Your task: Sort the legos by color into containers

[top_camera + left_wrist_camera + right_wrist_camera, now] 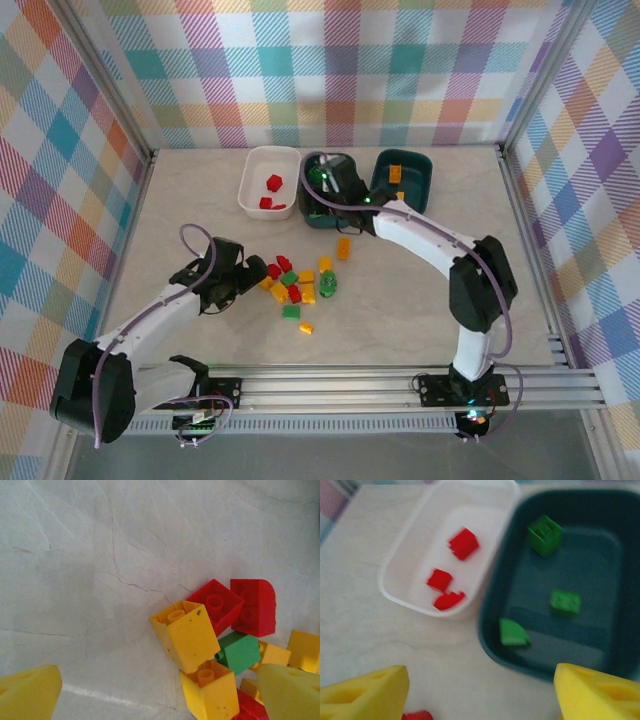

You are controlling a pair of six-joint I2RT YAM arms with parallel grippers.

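We see the left gripper [246, 276] gaping empty beside the jumbled red, green and yellow legos [300, 285] at centre frame. Above, the white tub [262, 165] holds reds. The right gripper [480, 682], spread and empty, hangs over the green-stocked teal tub [492, 611], masking it from overhead.

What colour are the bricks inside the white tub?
Red bricks, clearest in the right wrist view.

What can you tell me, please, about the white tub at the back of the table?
The white tub is a rounded-rectangular container of smooth, slightly glossy plastic with a rolled rim and sloping walls. It stands upright and open on the pale table at the back, leftmost of the row, close beside a dark teal tub; whether their rims touch is unclear. Inside lie three red legos, loose on its floor, and nothing else.
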